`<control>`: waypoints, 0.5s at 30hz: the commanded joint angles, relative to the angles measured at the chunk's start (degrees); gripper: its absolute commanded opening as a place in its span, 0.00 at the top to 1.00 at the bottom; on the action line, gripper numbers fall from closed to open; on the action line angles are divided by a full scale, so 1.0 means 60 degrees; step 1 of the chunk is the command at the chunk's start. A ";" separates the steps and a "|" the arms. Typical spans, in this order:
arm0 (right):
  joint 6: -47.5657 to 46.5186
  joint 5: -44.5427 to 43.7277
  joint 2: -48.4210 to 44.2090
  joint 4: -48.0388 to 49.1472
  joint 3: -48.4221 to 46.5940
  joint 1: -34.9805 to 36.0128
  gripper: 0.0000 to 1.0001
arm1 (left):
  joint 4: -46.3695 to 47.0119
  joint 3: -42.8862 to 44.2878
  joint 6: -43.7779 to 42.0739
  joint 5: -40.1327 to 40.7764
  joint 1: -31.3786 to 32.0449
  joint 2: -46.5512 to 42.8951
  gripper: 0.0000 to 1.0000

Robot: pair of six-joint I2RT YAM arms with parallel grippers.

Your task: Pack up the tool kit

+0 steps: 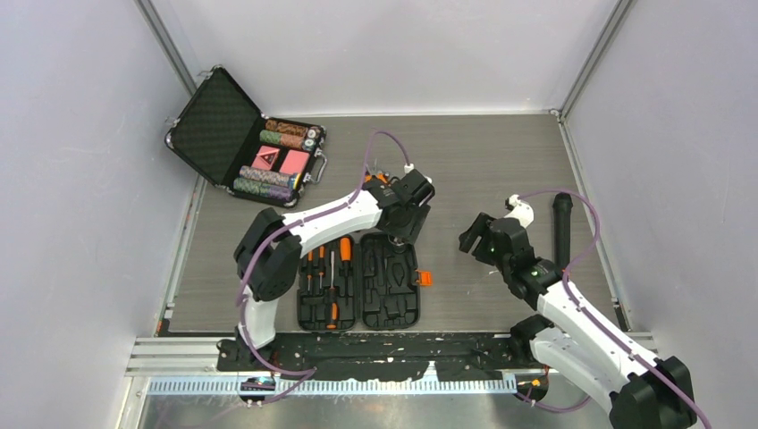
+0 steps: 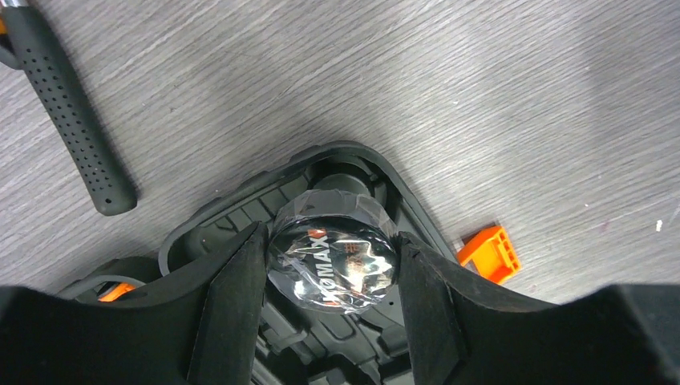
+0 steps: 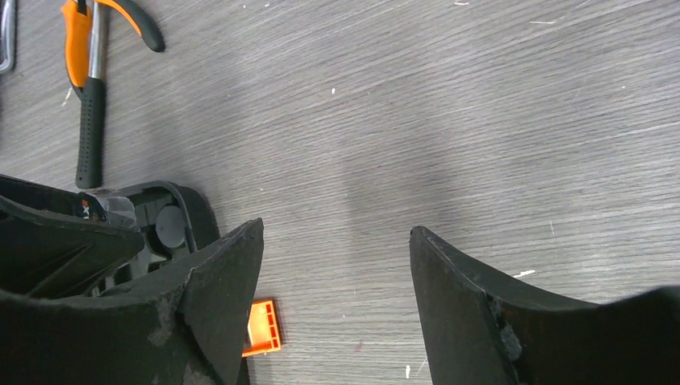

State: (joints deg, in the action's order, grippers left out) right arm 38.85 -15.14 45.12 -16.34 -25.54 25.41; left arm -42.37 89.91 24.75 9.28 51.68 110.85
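Observation:
The tool kit (image 1: 393,299) lies open and flat near the table's front. Its left half holds orange-and-black screwdrivers (image 1: 326,273); its right half shows bare moulded slots. The orange latch (image 1: 425,279) sticks out on its right side. My left gripper (image 1: 407,223) hangs over the far end of the right half, its fingers around a round shiny plastic-wrapped tool (image 2: 333,261) that sits over the corner recess of the case (image 2: 341,147). My right gripper (image 3: 335,241) stands open over bare table right of the case, with the latch (image 3: 263,325) beside its left finger.
A hammer (image 2: 72,112) and orange-handled pliers (image 3: 108,14) lie on the table just beyond the case. A black cylinder (image 1: 561,228) lies to the right of my right gripper (image 1: 483,237). A metal-edged briefcase of poker chips (image 1: 259,152) stands open at the far left.

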 commanded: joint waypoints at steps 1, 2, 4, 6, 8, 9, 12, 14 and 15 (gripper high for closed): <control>-0.0194 -0.0042 0.0286 0.0279 -0.0198 -0.0031 0.28 | -0.0192 0.0391 -0.0134 0.0194 0.0029 0.0172 0.41; -0.0200 -0.0012 0.0316 0.0343 -0.0205 -0.0038 0.28 | -0.0173 0.0364 -0.0120 0.0173 0.0029 0.0217 0.40; -0.0187 0.0080 0.0424 0.0443 -0.0210 -0.0032 0.28 | -0.0173 0.0356 -0.0101 0.0107 0.0029 0.0321 0.39; -0.0201 0.0199 0.0525 0.0510 -0.0197 -0.0036 0.28 | -0.0178 0.0349 -0.0058 0.0059 0.0029 0.0394 0.39; -0.0199 0.0233 0.0593 0.0537 -0.0189 -0.0044 0.28 | -0.0142 0.0324 -0.0042 0.0050 0.0022 0.0489 0.38; -0.0203 0.0250 0.0601 0.0546 -0.0186 -0.0045 0.28 | -0.0085 0.0303 -0.0039 0.0054 0.0036 0.0546 0.37; -0.0209 0.0332 0.0644 0.0631 -0.0154 -0.0039 0.28 | -0.0036 0.0305 -0.0014 0.0037 0.0029 0.0618 0.36; -0.0252 0.0496 0.0663 0.0698 -0.0171 -0.0046 0.28 | -0.0009 0.0198 0.0045 0.0053 0.0029 0.0466 0.36; -0.0287 0.0587 0.0665 0.0792 -0.0176 -0.0046 0.28 | 0.0049 0.0082 0.0091 0.0098 0.0029 0.0297 0.36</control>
State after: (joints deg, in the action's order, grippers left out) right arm 37.80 -12.91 48.90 -15.18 -25.54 25.36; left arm -43.13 90.00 24.86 9.41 51.72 114.19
